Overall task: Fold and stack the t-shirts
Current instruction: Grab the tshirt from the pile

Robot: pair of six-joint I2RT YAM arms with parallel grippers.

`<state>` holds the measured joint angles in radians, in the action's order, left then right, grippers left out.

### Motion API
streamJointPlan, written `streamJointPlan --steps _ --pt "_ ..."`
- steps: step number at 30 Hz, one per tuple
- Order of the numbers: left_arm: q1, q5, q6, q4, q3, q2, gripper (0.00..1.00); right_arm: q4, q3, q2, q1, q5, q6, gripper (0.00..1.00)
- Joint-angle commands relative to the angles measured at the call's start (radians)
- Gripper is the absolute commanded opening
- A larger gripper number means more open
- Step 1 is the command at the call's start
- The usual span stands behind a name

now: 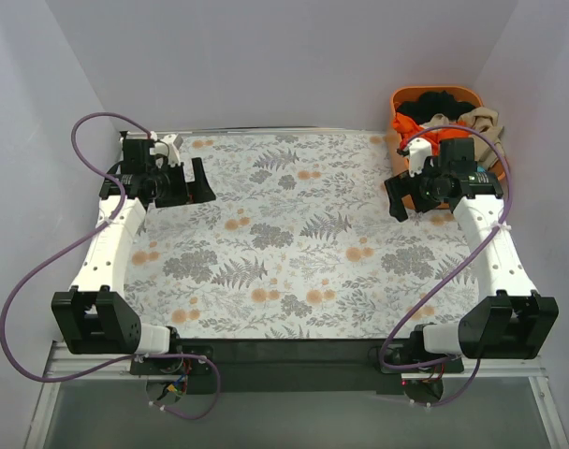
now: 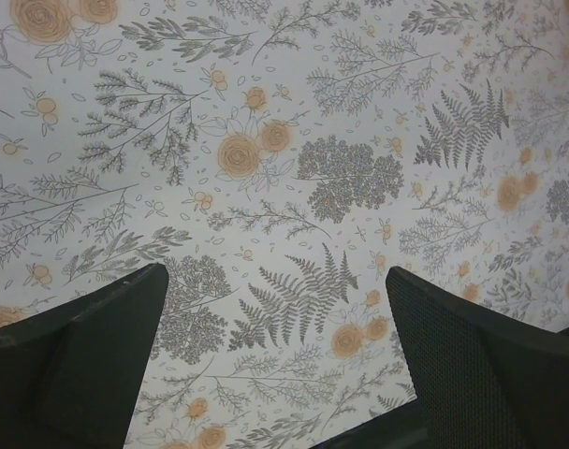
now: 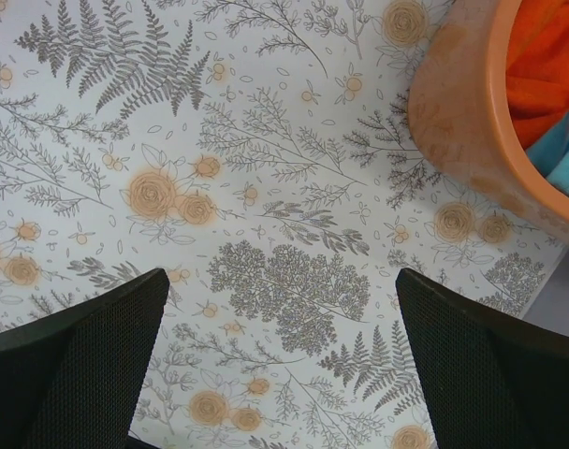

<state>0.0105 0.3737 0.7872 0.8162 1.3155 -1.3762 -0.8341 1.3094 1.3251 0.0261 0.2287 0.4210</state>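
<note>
The t-shirts lie bunched in the orange basket (image 1: 399, 101) at the far right corner: an orange one (image 1: 444, 136), a black one (image 1: 436, 100) and a beige one (image 1: 481, 119). In the right wrist view the orange shirt (image 3: 547, 56) and a turquoise one (image 3: 565, 150) show inside the basket rim (image 3: 495, 122). My right gripper (image 1: 404, 196) is open and empty, just left of the basket above the table. My left gripper (image 1: 186, 182) is open and empty at the far left. Both wrist views show wide-apart fingers (image 2: 79, 365) (image 3: 79, 365) over bare floral cloth.
A floral tablecloth (image 1: 294, 243) covers the table. White walls close in the left, back and right sides. Purple cables (image 1: 41, 271) loop beside each arm. The table's near edge has a black bar (image 1: 284, 351).
</note>
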Motion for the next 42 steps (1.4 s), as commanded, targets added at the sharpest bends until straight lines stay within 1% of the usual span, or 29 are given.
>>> streamJointPlan --steps 1,7,10,11,12,14,15,16,17,19,21,22,23,25,26,28,33,35,39,40,41,42 --pt "0.000 0.068 -0.066 0.028 0.005 0.022 0.98 0.046 0.047 -0.014 -0.005 -0.022 -0.018 0.98" --pt "0.000 0.091 -0.074 0.020 0.005 0.019 0.98 0.046 0.083 -0.001 -0.005 -0.015 -0.004 0.98" --pt "0.000 0.087 -0.065 0.015 0.022 0.006 0.98 0.046 0.148 0.037 -0.011 -0.041 -0.014 0.98" --pt "0.000 0.085 -0.062 0.014 0.028 0.003 0.98 0.049 0.199 0.066 -0.017 -0.046 -0.016 0.98" --pt "0.000 0.083 -0.060 0.014 0.042 -0.006 0.98 0.049 0.230 0.086 -0.056 -0.045 -0.019 0.98" --pt "0.000 0.088 -0.054 0.008 0.057 -0.014 0.98 0.049 0.309 0.161 -0.107 -0.005 -0.030 0.98" --pt "0.000 0.085 -0.048 0.003 0.067 -0.020 0.98 0.046 0.380 0.189 -0.164 0.013 -0.053 0.98" --pt "0.000 0.083 -0.045 -0.011 0.068 -0.024 0.98 0.044 0.417 0.222 -0.187 0.049 -0.065 0.98" --pt "0.000 0.080 -0.042 -0.020 0.071 -0.026 0.98 0.043 0.447 0.280 -0.204 0.060 -0.076 0.98" --pt "0.000 0.082 -0.034 -0.047 0.067 -0.027 0.98 0.050 0.520 0.336 -0.229 0.041 -0.087 0.98" --pt "0.000 0.097 -0.020 -0.060 0.068 -0.037 0.98 0.056 0.583 0.429 -0.256 0.047 -0.093 0.98" --pt "0.000 0.119 -0.016 -0.068 0.067 -0.041 0.98 0.056 0.653 0.466 -0.265 0.049 -0.111 0.96" --pt "0.000 0.128 -0.008 -0.069 0.068 -0.047 0.98 0.056 0.697 0.543 -0.276 0.047 -0.120 0.95" --pt "0.000 0.151 0.004 -0.071 0.067 -0.063 0.98 0.055 0.804 0.617 -0.298 0.043 -0.140 0.91" --pt "0.000 0.151 0.003 -0.072 0.059 -0.067 0.98 0.055 0.824 0.675 -0.301 0.038 -0.134 0.89" --pt "0.000 0.146 0.000 -0.075 0.038 -0.073 0.98 0.076 0.862 0.738 -0.301 0.011 -0.126 0.86" --pt "0.000 0.128 -0.011 -0.075 0.008 -0.084 0.98 0.186 0.895 0.824 -0.302 -0.037 -0.123 0.81" --pt "0.000 0.123 -0.014 -0.080 -0.001 -0.087 0.98 0.214 0.904 0.858 -0.302 -0.040 -0.122 0.75" --pt "0.000 0.119 -0.011 -0.083 -0.019 -0.107 0.98 0.276 0.941 0.913 -0.302 -0.083 -0.110 0.72" --pt "0.000 0.117 -0.009 -0.084 -0.024 -0.110 0.98 0.282 0.945 0.925 -0.302 -0.107 -0.110 0.67" --pt "0.000 0.117 -0.008 -0.084 -0.025 -0.113 0.98 0.288 0.950 0.944 -0.302 -0.114 -0.110 0.66" --pt "0.000 0.117 -0.008 -0.086 -0.028 -0.118 0.98 0.297 0.953 0.950 -0.302 -0.115 -0.108 0.62"
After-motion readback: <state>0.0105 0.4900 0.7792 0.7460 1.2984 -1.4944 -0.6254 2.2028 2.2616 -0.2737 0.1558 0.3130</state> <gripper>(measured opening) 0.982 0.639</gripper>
